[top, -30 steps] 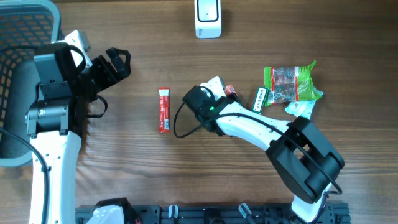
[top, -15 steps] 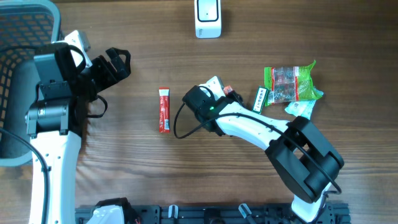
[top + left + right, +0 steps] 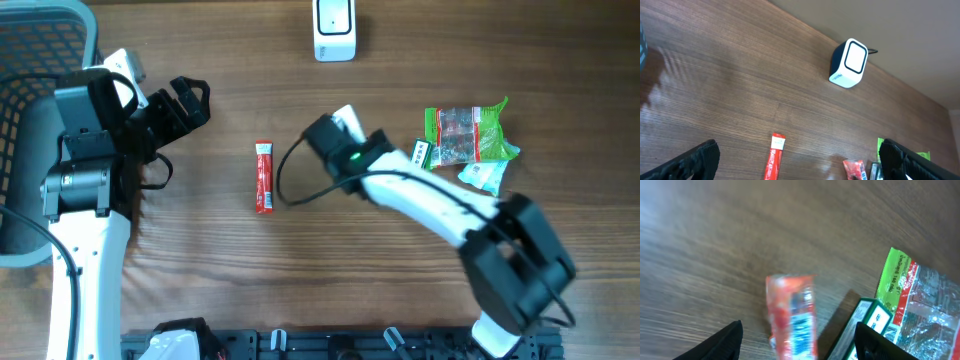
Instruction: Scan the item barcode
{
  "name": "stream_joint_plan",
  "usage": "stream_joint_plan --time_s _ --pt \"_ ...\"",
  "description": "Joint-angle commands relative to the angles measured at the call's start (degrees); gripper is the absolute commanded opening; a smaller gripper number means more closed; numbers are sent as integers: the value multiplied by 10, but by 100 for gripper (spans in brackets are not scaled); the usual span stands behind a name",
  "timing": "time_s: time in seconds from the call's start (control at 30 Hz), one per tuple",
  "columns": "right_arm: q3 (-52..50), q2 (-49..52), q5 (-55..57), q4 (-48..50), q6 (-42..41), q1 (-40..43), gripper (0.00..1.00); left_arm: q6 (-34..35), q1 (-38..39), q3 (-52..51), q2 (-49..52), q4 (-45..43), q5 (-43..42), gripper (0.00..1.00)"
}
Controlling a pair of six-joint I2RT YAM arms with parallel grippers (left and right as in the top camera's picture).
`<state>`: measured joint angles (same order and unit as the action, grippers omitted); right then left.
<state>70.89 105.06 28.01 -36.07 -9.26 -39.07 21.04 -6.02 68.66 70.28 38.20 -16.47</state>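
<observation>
1. Looking between the fingers of the right gripper, we saw the jaws spread apart and gripping nothing. The red packet lay on the table between them, touching neither finger.
2. That packet was a small red-orange wrapper with a pale printed panel down its face. The print was too blurred for us to read, so we could not tell whether a barcode faced up.
3. Just beside it lay a green box, and past that a green-edged clear bag.
4. The left gripper hung wide open and empty, well apart from the packet.
5. The white scanner sat at the table's far edge, and a red stick sachet lay between the two arms.
</observation>
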Motion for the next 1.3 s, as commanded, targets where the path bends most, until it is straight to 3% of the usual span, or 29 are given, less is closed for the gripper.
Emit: stream_joint_plan --time_s 0.0,0.1,0.2,0.53,0.97,1.03,1.07,1.2,1.27 --pt "15 -33 -132 -16 3 69 72 -12 -3 0 2 -2 -9 100" --pt "6 -31 -276 -33 3 121 68 -12 -3 0 2 -2 -9 100" --pt "-3 -31 -318 -32 3 132 67 -12 -3 0 2 -2 -9 100" --pt "-14 -31 -290 -17 7 130 68 -12 -3 0 2 -2 -9 100" --pt "-83 -31 -291 67 18 130 57 -12 -3 0 2 -2 -9 100" --pt "-87 -31 -291 72 18 130 38 -12 -3 0 2 -2 -9 100" --pt "-87 -31 -291 72 17 130 34 -12 -3 0 2 -2 -9 100" --pt "-87 -31 -291 73 17 130 25 -12 -3 0 2 -2 -9 100" --pt "-87 -31 -291 72 17 130 27 -12 -3 0 2 -2 -9 100"
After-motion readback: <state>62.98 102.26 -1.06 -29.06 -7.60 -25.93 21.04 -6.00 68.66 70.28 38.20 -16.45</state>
